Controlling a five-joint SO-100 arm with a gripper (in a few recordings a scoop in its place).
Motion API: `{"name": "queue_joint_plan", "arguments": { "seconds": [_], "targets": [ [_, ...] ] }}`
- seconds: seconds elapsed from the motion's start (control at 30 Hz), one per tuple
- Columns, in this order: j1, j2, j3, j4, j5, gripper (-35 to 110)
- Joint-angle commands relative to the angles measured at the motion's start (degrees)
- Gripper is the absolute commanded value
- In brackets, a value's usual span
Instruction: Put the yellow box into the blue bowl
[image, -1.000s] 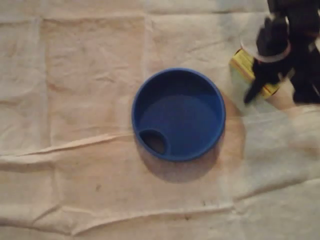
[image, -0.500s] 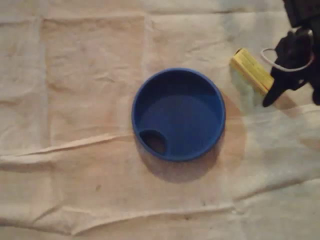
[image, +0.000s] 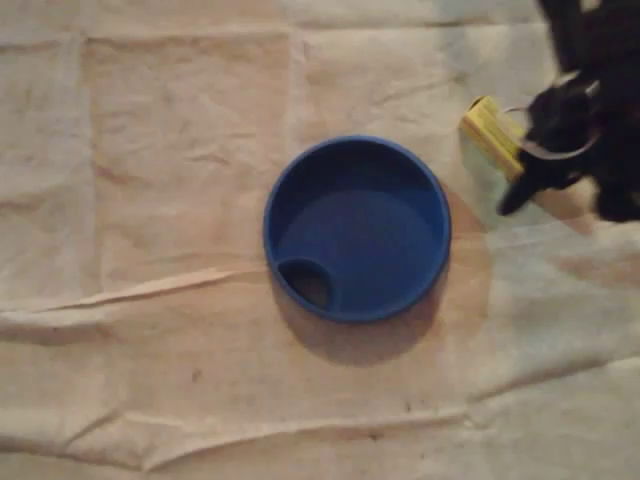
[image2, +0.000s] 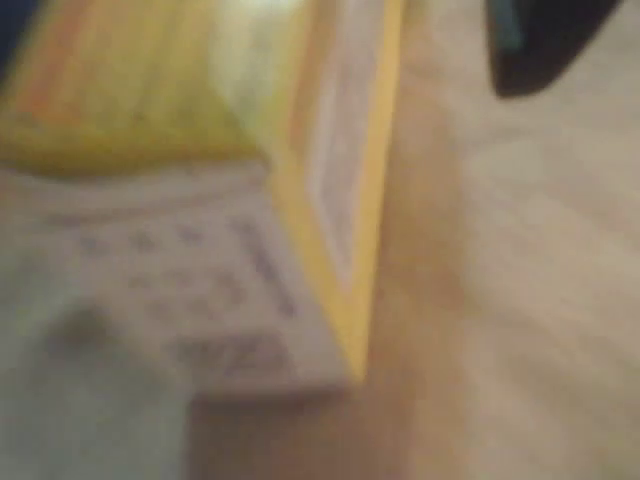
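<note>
Jaws parted, grasping nothing; dark finger (image2: 545, 45) stands off box side, cloth between. Yellow box (image: 492, 135), rectangular cardboard with pale printed face, lies partly under jaws on creased beige cloth surface (image: 180, 150). Blue bowl (image: 357, 228), round, smooth, apart from jaws.

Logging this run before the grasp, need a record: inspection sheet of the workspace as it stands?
Surface: cream cloth, creased and wrinkled, faint brownish patches.
Job's things: blue bowl mid-frame in the overhead view, upright, no box in it; a dark oval spot by its lower-left inner wall. The yellow box lies on the cloth right of the bowl, apart from it.
Clutter: nothing seen.
Gripper: black gripper over the box's right end; open or shut cannot be told. Wrist view blurred, one dark finger beside the box.
Cables: pale loop at the gripper, kind unclear.
Surroundings: nothing seen.
</note>
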Motion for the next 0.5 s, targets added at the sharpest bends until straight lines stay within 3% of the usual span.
{"name": "queue_joint_plan", "arguments": {
  "seconds": [0.0, 0.47],
  "targets": [
    [0.0, 1.8, -3.4, -0.4, 0.6, 39],
    [-2.5, 1.5, -3.4, -1.1, 0.6, 39]
  ]
}}
